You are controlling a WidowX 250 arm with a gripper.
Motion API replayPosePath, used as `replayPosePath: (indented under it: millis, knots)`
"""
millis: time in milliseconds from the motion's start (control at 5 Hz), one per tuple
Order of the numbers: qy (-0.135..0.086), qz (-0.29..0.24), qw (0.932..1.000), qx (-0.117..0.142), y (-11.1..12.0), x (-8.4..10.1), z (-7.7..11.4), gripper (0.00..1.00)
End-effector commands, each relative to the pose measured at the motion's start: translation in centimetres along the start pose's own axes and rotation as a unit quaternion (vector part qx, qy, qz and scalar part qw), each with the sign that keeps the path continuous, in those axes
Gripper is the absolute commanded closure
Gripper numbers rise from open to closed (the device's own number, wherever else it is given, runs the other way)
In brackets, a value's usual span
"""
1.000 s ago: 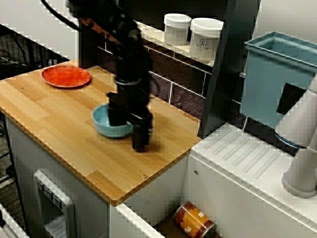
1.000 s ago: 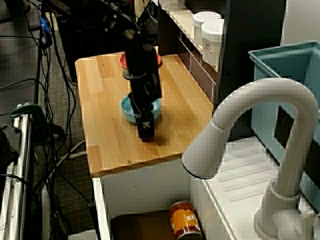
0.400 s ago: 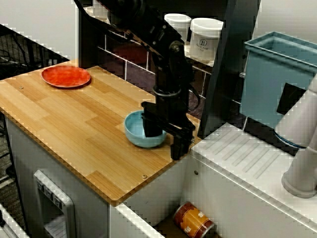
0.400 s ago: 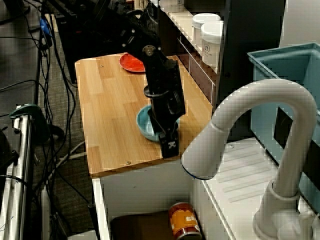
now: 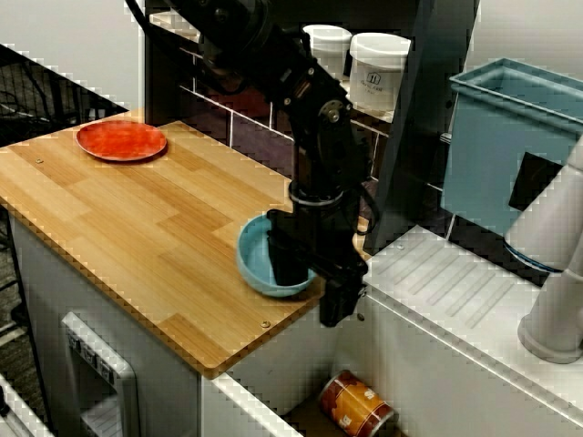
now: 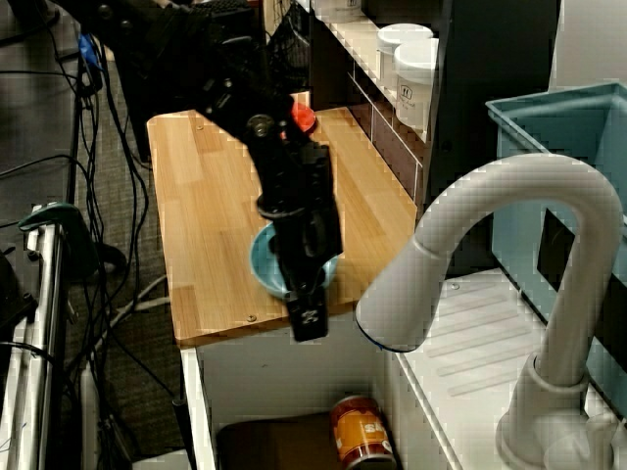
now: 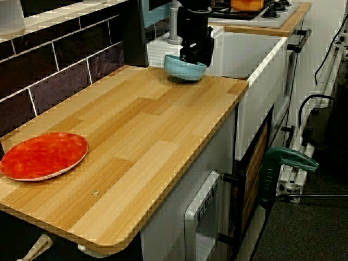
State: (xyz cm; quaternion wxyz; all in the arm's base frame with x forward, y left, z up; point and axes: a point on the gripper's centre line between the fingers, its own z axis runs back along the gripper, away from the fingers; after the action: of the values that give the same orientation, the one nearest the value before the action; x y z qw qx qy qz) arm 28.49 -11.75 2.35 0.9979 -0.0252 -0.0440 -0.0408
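Gripper (image 5: 310, 284) pinches the bowl (image 5: 258, 259) by its rim, mid-frame, at the right end of the bench (image 5: 137, 228).

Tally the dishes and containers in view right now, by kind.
blue bowl: 1
red plate: 1
white jars: 2
orange can: 1
Total: 5

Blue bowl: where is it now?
In the view from the side, the blue bowl is at the wooden counter's right end, next to the white sink unit, its rim between the fingers.
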Motion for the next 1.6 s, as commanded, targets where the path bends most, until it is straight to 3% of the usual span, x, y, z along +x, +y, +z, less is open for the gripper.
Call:
replayPosePath:
  millis: [0,400,600,1400]
  knots:
    - [-0.020,0.020,0.9995,-0.017,1.8,-0.1,2.8,0.00]
    - [-0.013,0.046,0.9986,-0.022,4.8,0.1,4.4,0.00]
    - [-0.013,0.061,0.9978,-0.023,6.0,-0.2,4.1,0.00]
    - [-0.026,0.063,0.9976,0.005,4.2,0.5,2.3,0.00]
